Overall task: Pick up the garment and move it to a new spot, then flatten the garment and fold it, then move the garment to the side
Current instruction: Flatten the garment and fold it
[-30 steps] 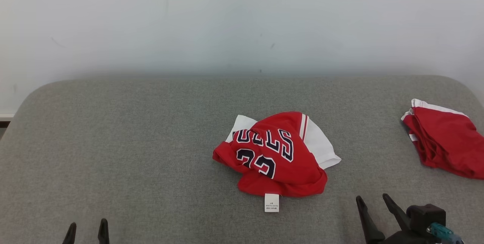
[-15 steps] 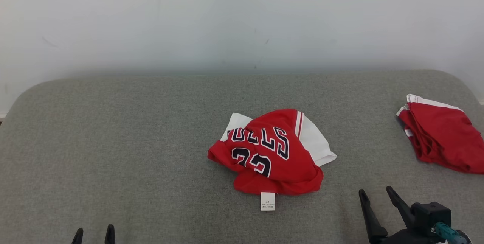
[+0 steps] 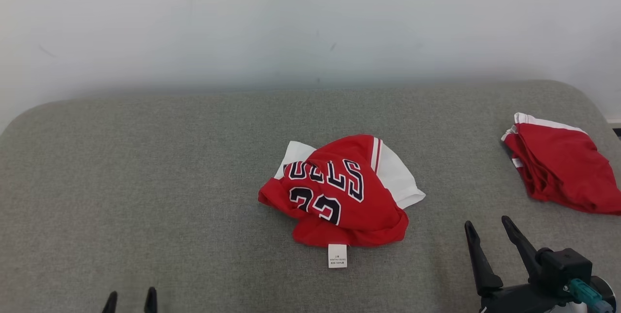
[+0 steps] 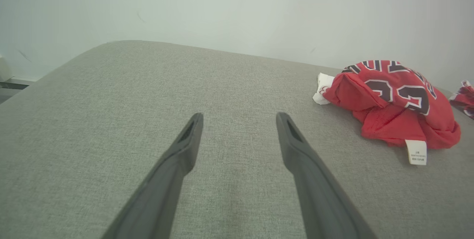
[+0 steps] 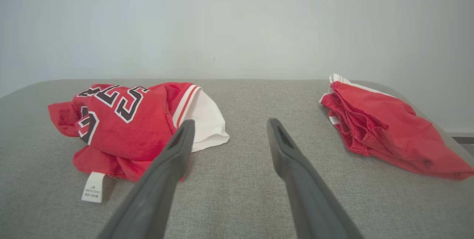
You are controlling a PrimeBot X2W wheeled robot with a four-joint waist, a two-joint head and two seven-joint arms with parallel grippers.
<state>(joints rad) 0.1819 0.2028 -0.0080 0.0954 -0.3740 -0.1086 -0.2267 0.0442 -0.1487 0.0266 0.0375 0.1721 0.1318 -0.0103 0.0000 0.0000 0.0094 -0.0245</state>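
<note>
Garment: the crumpled red jersey (image 3: 339, 196) lies in a heap on the grey surface (image 3: 145, 182), ahead of the right jaws and off to their left; from the left jaws it is ahead and well off to the right
Tag: its white label (image 3: 337, 255) sticks out from the hem on the side nearest both pairs of jaws
Right jaws: spread wide with nothing between them, stopped short of the jersey and not touching it
Left jaws: also spread wide and empty, their tips at the bottom edge of the head view, bare fabric ahead of them
Other cloth: a second red garment (image 3: 558, 167) lies ahead and to the right of the right jaws, well apart from the jersey
Just changed: the whole head view has slid, so the camera moved, not the cloth – measured against the jersey, the right jaws have risen over the last second, while the left jaws sit lower in the view
Meaning: by my reading the reach for the first pick-up is under way – nothing lifted, moved, flattened or folded yet
Next: the left jaws probably need to swing right and forward to the jersey's near edge
</note>
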